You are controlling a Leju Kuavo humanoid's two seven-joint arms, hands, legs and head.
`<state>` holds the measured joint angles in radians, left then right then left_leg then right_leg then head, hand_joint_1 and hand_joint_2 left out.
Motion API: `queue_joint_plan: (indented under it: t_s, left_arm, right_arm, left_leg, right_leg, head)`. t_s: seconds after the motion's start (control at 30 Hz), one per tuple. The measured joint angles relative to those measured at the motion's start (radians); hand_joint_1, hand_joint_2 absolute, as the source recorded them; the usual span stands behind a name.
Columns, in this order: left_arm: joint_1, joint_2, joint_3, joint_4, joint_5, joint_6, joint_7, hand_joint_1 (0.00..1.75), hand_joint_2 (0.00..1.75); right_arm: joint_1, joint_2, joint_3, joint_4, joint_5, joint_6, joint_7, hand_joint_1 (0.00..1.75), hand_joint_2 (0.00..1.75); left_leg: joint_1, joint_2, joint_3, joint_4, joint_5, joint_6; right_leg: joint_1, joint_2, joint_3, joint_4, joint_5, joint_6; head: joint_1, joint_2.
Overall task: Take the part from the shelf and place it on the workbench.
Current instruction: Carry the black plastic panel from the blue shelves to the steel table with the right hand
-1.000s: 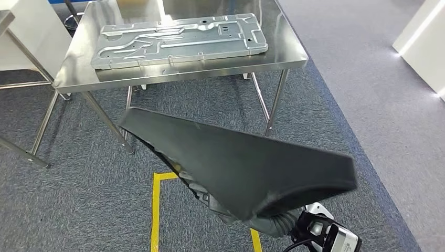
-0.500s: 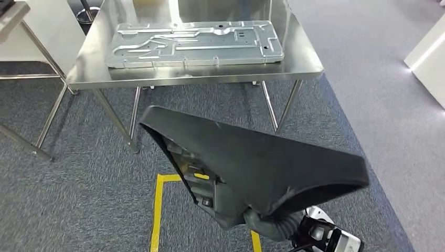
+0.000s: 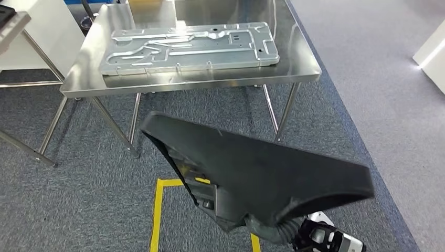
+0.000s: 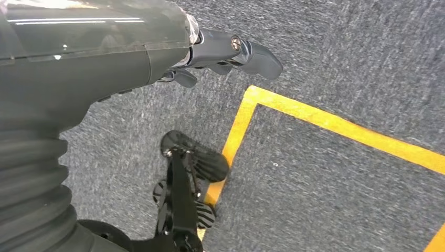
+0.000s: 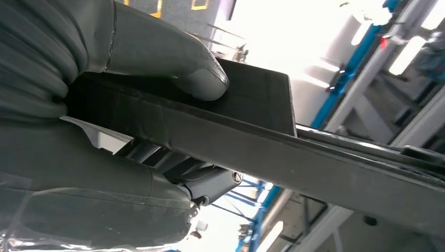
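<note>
The right hand (image 5: 131,105) clamps one edge of the broad black part (image 3: 262,168), carried short of the tabletop (image 3: 299,60); it looks stiff, probably light, likely to lever when edge-held.

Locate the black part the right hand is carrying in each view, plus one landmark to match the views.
Head view: black part fills the lower centre, below the steel workbench.
Left wrist view: not in it; the left hand hangs over carpet.
Right wrist view: part crosses the frame, held by the right hand.
Shared landmark: yellow floor tape, head and left wrist views.
</note>
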<state>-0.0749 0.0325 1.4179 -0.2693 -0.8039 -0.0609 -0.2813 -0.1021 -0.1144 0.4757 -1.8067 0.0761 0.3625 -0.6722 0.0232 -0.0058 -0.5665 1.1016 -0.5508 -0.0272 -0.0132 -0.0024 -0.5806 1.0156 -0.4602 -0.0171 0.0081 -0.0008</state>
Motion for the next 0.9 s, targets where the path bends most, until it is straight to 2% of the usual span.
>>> queue_joint_plan:
  t_s: [0.07, 0.1, 0.13, 0.17, 0.23, 0.27, 0.3, 0.33, 0.43, 0.5, 0.6, 0.63, 0.67, 0.7, 0.73, 0.77, 0.8, 0.83, 0.9]
  left_arm:
    - [0.001, 0.000, 0.000, 0.000, 0.001, 0.001, 0.000, 0.00, 1.75]
    - [0.003, 0.000, 0.000, 0.000, 0.002, 0.001, 0.000, 0.00, 1.75]
    - [0.005, 0.000, 0.000, 0.000, 0.003, 0.001, 0.000, 0.00, 1.75]
    - [0.006, -0.001, 0.000, 0.000, 0.004, 0.001, 0.000, 0.00, 1.75]
    - [0.007, 0.000, 0.000, 0.000, 0.006, 0.001, 0.000, 0.00, 1.75]
    - [0.007, 0.000, 0.000, 0.000, 0.006, 0.001, -0.001, 0.00, 1.75]
    - [0.007, 0.000, 0.000, 0.000, 0.007, 0.001, -0.001, 0.00, 1.75]
    - [0.007, 0.000, 0.000, 0.000, 0.007, 0.001, -0.001, 0.00, 1.75]
    - [0.007, 0.000, 0.000, 0.000, 0.007, 0.001, -0.003, 0.00, 1.75]
    - [0.007, 0.000, 0.001, 0.000, 0.007, 0.001, -0.003, 0.00, 1.75]
    - [0.006, 0.000, 0.001, 0.000, 0.007, 0.001, -0.003, 0.00, 1.75]
    - [0.007, -0.001, 0.001, 0.000, 0.007, 0.001, -0.003, 0.00, 1.75]
    - [0.008, -0.002, 0.001, 0.000, 0.007, 0.001, -0.003, 0.00, 1.75]
    - [0.008, -0.002, 0.001, 0.000, 0.007, 0.001, -0.003, 0.00, 1.75]
    - [0.008, -0.003, 0.001, 0.000, 0.007, 0.001, -0.003, 0.00, 1.75]
    - [0.007, -0.003, 0.001, 0.000, 0.007, 0.001, -0.003, 0.00, 1.75]
    - [0.006, -0.004, 0.001, 0.000, 0.007, 0.001, -0.003, 0.00, 1.75]
    - [0.005, -0.003, 0.001, 0.000, 0.007, 0.001, -0.003, 0.00, 1.75]
    - [0.003, -0.004, 0.001, 0.000, 0.007, 0.001, -0.003, 0.00, 1.75]
  right_arm:
    - [-0.001, 0.001, 0.000, 0.000, -0.001, 0.005, 0.000, 1.64, 1.75]
    - [-0.001, 0.001, 0.000, 0.000, -0.001, 0.007, 0.000, 1.64, 1.75]
    - [-0.001, 0.001, 0.000, 0.000, -0.001, 0.009, 0.000, 1.64, 1.75]
    - [-0.001, 0.002, 0.000, 0.000, -0.001, 0.011, 0.000, 1.64, 1.75]
    - [-0.002, 0.003, 0.000, 0.000, -0.001, 0.014, 0.000, 1.64, 1.75]
    - [-0.002, 0.005, 0.000, 0.000, -0.001, 0.015, 0.000, 1.64, 1.75]
    - [-0.003, 0.006, 0.000, 0.000, -0.001, 0.015, 0.000, 1.64, 1.75]
    - [-0.003, 0.007, 0.000, 0.000, -0.001, 0.014, 0.000, 1.64, 1.75]
    - [-0.003, 0.008, -0.001, -0.003, -0.002, 0.015, 0.000, 1.64, 1.75]
    - [-0.004, 0.008, -0.003, -0.007, -0.004, 0.015, 0.000, 1.64, 1.75]
    - [-0.001, 0.008, -0.006, -0.009, -0.004, 0.015, 0.001, 1.64, 1.75]
    - [-0.001, 0.008, -0.006, -0.009, -0.004, 0.015, 0.001, 1.64, 1.75]
    - [0.000, 0.008, -0.007, -0.009, -0.004, 0.015, 0.001, 1.64, 1.75]
    - [0.000, 0.008, -0.007, -0.009, -0.004, 0.016, 0.001, 1.64, 1.75]
    - [0.000, 0.008, -0.007, -0.009, -0.004, 0.016, 0.001, 1.64, 1.75]
    - [0.000, 0.008, -0.007, -0.009, -0.004, 0.016, 0.001, 1.64, 1.75]
    - [0.000, 0.008, -0.008, -0.009, -0.005, 0.016, 0.002, 1.64, 1.75]
    - [-0.001, 0.008, -0.008, -0.009, -0.005, 0.016, 0.002, 1.64, 1.75]
    - [-0.003, 0.009, -0.010, -0.010, -0.007, 0.016, 0.005, 1.64, 1.75]
  left_leg:
    - [-0.001, 0.000, -0.079, 0.140, -0.053, -0.001]
    - [-0.001, 0.000, -0.115, 0.193, -0.063, 0.000]
    - [-0.002, 0.000, -0.136, 0.212, -0.052, 0.002]
    - [-0.003, 0.000, -0.137, 0.190, -0.020, 0.006]
    - [-0.008, 0.001, -0.094, 0.063, 0.070, 0.021]
    - [-0.013, 0.002, -0.069, 0.000, 0.098, 0.028]
    - [-0.018, 0.003, -0.051, -0.041, 0.111, 0.034]
    - [-0.022, 0.003, -0.042, -0.061, 0.108, 0.039]
    - [-0.022, 0.000, -0.024, -0.082, 0.099, 0.051]
    - [-0.018, -0.001, 0.001, -0.094, 0.094, 0.059]
    - [-0.016, -0.002, 0.023, -0.097, 0.077, 0.063]
    - [-0.015, -0.002, 0.033, -0.097, 0.069, 0.062]
    - [-0.013, -0.003, 0.045, -0.097, 0.060, 0.059]
    - [-0.011, -0.004, 0.059, -0.097, 0.050, 0.055]
    - [-0.009, -0.005, 0.072, -0.097, 0.039, 0.050]
    - [-0.008, -0.006, 0.084, -0.096, 0.028, 0.045]
    - [-0.007, -0.007, 0.090, -0.095, 0.019, 0.038]
    - [-0.008, -0.007, 0.094, -0.096, 0.012, 0.030]
    - [-0.009, -0.007, 0.103, -0.097, 0.008, 0.016]
  right_leg:
    - [0.006, -0.001, 0.011, 0.000, -0.011, -0.009]
    - [0.010, -0.001, 0.017, 0.000, -0.017, -0.012]
    - [0.014, -0.001, 0.024, 0.000, -0.023, -0.013]
    - [0.017, 0.000, 0.034, 0.000, -0.030, -0.014]
    - [0.022, 0.000, 0.056, 0.000, -0.047, -0.013]
    - [0.024, 0.000, 0.064, 0.000, -0.056, -0.010]
    - [0.024, 0.000, 0.069, 0.000, -0.062, -0.006]
    - [0.023, 0.000, 0.072, 0.000, -0.065, 0.000]
    - [0.019, 0.001, 0.076, 0.017, -0.066, 0.015]
    - [0.016, 0.002, 0.042, 0.089, -0.083, 0.025]
    - [0.005, 0.002, -0.079, 0.260, -0.142, 0.040]
    - [0.002, 0.002, -0.109, 0.283, -0.148, 0.044]
    - [-0.002, 0.002, -0.123, 0.271, -0.133, 0.047]
    - [-0.004, 0.002, -0.118, 0.227, -0.097, 0.050]
    - [-0.007, 0.002, -0.103, 0.161, -0.043, 0.052]
    - [-0.007, 0.001, -0.089, 0.100, 0.000, 0.051]
    - [-0.006, 0.001, -0.078, 0.056, 0.027, 0.046]
    - [-0.003, 0.001, -0.075, 0.032, 0.042, 0.039]
    - [0.000, 0.003, -0.070, 0.027, 0.036, 0.020]
  head:
    - [-0.001, 0.000]
    - [-0.001, 0.000]
    - [-0.001, 0.000]
    - [-0.001, 0.000]
    - [0.000, 0.000]
    - [0.000, 0.000]
    - [0.001, 0.000]
    - [0.001, 0.000]
    - [0.001, 0.000]
    - [0.003, 0.000]
    - [0.005, 0.000]
    - [0.005, 0.000]
    - [0.005, 0.000]
    - [0.005, 0.000]
    - [0.006, 0.000]
    - [0.006, 0.000]
    - [0.006, 0.000]
    - [0.006, 0.000]
    - [0.006, 0.000]
